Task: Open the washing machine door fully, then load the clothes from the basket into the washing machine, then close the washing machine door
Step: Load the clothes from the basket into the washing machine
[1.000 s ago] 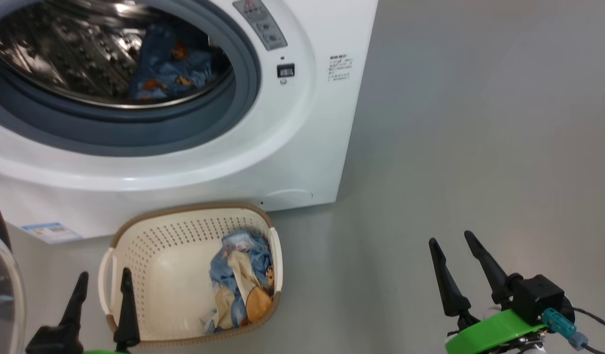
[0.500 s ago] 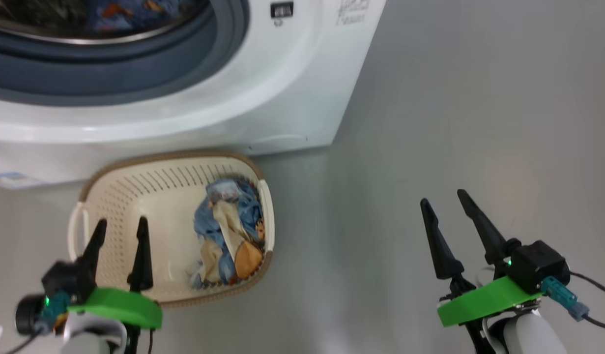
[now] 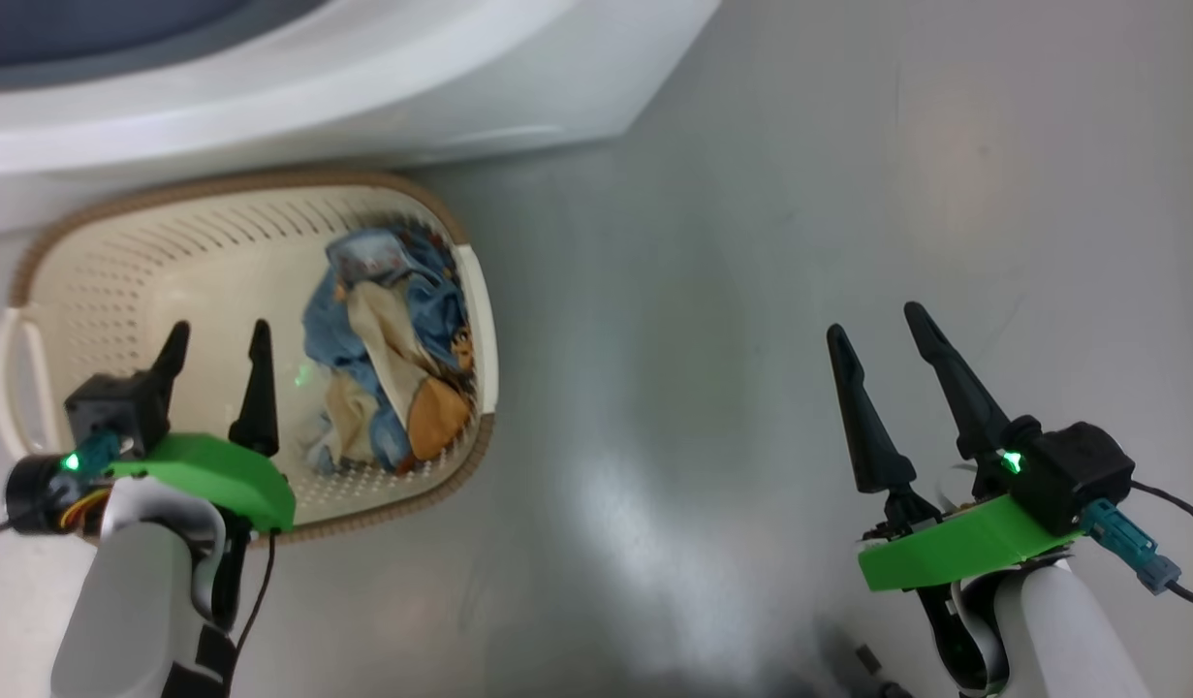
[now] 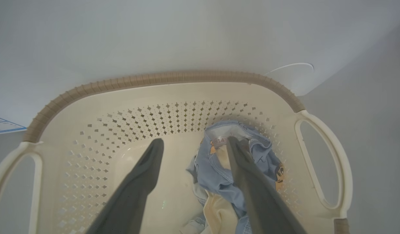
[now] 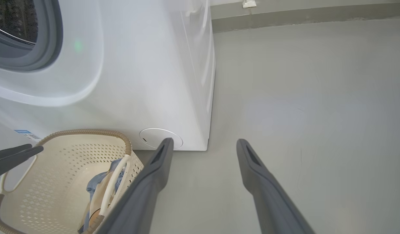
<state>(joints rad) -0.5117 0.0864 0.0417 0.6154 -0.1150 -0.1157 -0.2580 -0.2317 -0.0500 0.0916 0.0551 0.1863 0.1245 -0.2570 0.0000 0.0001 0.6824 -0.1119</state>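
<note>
Camera lower now: basket (image 3: 150, 262) on glossy grey floor (image 3: 751, 291) beside washing machine (image 3: 363, 87)

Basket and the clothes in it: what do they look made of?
Basket: moulded cream plastic by the look, matte, with punched diamond holes. Its brown rim is ribbed like weave, probably plastic too. Clothes: soft thin fabric, possibly cotton, crumpled into folds, with a stitched seam showing.

you get soft, even light; pale glare lies on the floor (image 3: 644, 523) right of the basket (image 3: 218, 182), and wrist views bend at their edges.
</note>
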